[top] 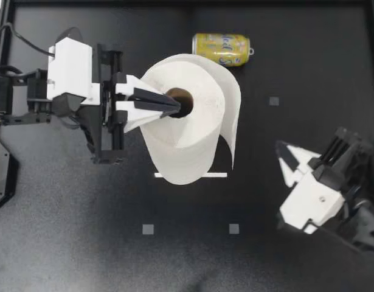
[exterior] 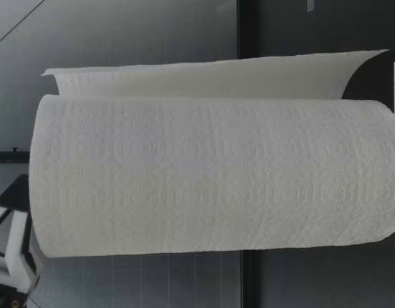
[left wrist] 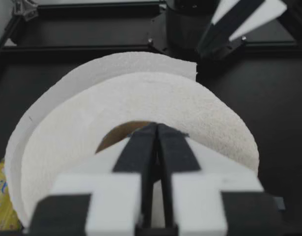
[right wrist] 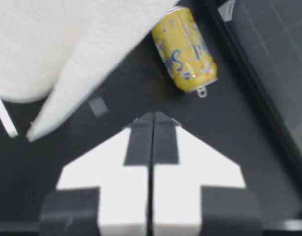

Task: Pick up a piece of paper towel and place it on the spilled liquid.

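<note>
Upright on the table (top: 308,67): one paper towel roll (top: 199,131), with one loose sheet (top: 233,121) hanging off the side toward the right gripper (top: 283,153). Left gripper (top: 177,104) closed, tips poked into the cardboard core, probably to steady the roll against a tug. Right gripper closed and empty, near the sheet but not touching, likely placed to pinch it next. One yellow can (top: 221,48) on its side just beyond the roll. No spill to be seen.

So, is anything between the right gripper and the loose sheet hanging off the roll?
Nothing visible. Only bare table lies between my right gripper and the loose sheet. The can lies off that line, and my left gripper is over the core of the roll.
</note>
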Available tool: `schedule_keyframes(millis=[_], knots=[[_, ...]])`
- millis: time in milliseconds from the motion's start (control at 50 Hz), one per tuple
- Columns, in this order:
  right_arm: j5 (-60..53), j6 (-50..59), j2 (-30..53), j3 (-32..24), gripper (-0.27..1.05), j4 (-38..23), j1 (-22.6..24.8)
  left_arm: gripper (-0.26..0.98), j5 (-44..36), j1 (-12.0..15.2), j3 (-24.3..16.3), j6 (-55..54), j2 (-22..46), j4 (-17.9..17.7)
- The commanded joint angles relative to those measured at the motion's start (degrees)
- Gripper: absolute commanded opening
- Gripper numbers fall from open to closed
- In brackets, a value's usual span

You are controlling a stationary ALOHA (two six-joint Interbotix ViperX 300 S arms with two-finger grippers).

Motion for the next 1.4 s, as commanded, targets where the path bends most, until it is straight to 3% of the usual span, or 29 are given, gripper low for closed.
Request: schedule_keyframes(millis=[0, 120, 260, 540, 720, 1380], knots=[[0.3, 6.3, 1.9, -1.9, 0.01, -3.0, 0.4, 0.12, -0.1, 0.2, -0.1, -0.2, -1.1, 0.0], [0.2, 17.8, 5.2, -2.6, 0.04, -7.4, 0.4, 0.12, 0.4, 0.2, 0.5, -0.5, -1.1, 0.0], [-1.5, 28.1, 9.0, -3.2, 0.18, -10.6, 0.4, 0.12, 2.0, 0.4, 0.7, -0.5, -1.1, 0.0], [0.2, 39.6, 15.9, -6.2, 0.76, -12.4, -0.2, 0.12, 2.5, 0.4, 1.4, -0.4, -1.1, 0.0], [4.2, 41.0, 19.9, -8.9, 0.76, -11.7, -2.5, 0.12, 2.5, 0.4, 1.6, -0.4, -1.1, 0.0], [5.4, 40.6, 20.0, -7.7, 0.76, -12.3, -13.2, 0.12, 2.5, 0.4, 1.9, -0.4, -0.5, 0.0]])
